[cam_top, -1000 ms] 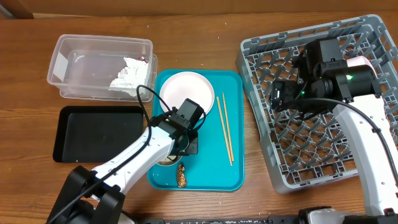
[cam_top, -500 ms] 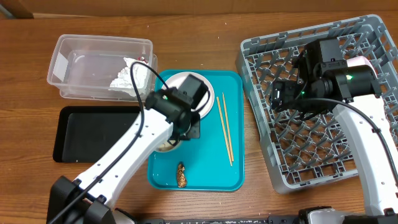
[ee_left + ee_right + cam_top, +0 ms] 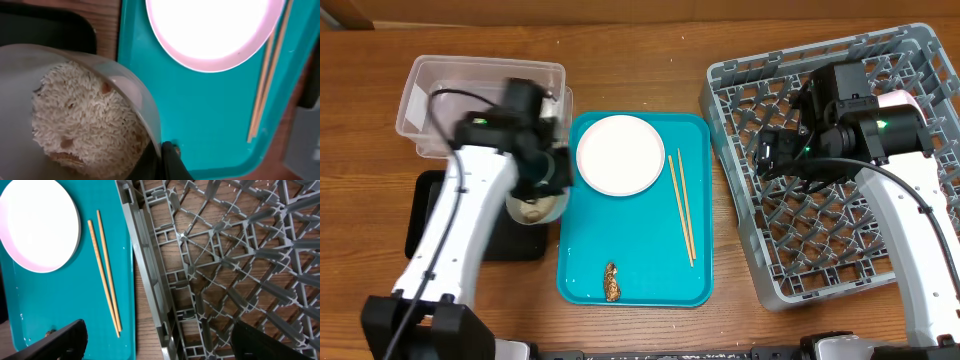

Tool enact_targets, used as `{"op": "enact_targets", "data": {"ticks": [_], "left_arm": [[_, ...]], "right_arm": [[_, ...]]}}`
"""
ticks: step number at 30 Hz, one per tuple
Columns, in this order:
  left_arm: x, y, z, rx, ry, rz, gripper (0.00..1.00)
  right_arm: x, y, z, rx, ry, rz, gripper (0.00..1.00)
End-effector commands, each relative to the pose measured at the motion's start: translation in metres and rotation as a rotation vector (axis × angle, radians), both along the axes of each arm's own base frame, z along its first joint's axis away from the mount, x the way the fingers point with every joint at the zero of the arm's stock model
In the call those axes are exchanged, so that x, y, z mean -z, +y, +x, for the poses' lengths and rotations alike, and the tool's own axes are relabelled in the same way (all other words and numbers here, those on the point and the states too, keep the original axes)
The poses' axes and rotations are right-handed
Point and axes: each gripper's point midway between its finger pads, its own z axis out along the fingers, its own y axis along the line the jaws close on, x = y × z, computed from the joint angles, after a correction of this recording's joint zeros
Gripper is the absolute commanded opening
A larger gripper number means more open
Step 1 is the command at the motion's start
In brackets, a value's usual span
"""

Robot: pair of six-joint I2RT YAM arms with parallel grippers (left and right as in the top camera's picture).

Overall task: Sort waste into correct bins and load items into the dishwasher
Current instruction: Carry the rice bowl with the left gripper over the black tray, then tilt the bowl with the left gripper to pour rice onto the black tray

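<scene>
Close view down past the left gripper. Its two dark fingers pinch a pale bowl's rim, one inside and one outside, at the bottom edge. The bowl fills the space left of the fingers and holds a mound of white rice with a few brown bits. Beyond the fingers lies a teal tray carrying a round white-pink plate. Two wooden chopsticks lie on the tray, right of the fingers. A black tray shows beyond the bowl, far left.

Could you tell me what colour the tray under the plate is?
The tray is teal, clearest overhead.
</scene>
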Motion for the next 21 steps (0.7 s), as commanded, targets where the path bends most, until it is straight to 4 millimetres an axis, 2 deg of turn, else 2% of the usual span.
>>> {"op": "enact_targets", "data": {"ticks": [1, 11, 16, 21], "left_arm": [[-0.014, 0.0, 0.004, 0.106, -0.071, -0.245, 0.04], [-0.008, 0.057, 0.0, -0.065, -0.238, -0.623, 0.04], [-0.015, 0.076, -0.005, -0.113, -0.412, -0.793, 0.04], [-0.022, 0.091, -0.01, -0.146, -0.531, -0.862, 0.04]], "right_arm": [[-0.001, -0.002, 0.001, 0.006, -0.006, -0.001, 0.94], [-0.001, -0.002, 0.0, 0.007, 0.0, -0.002, 0.94], [-0.001, -0.002, 0.0, 0.007, 0.0, -0.002, 0.94], [-0.001, -0.002, -0.001, 0.006, 0.001, -0.002, 0.94]]}}
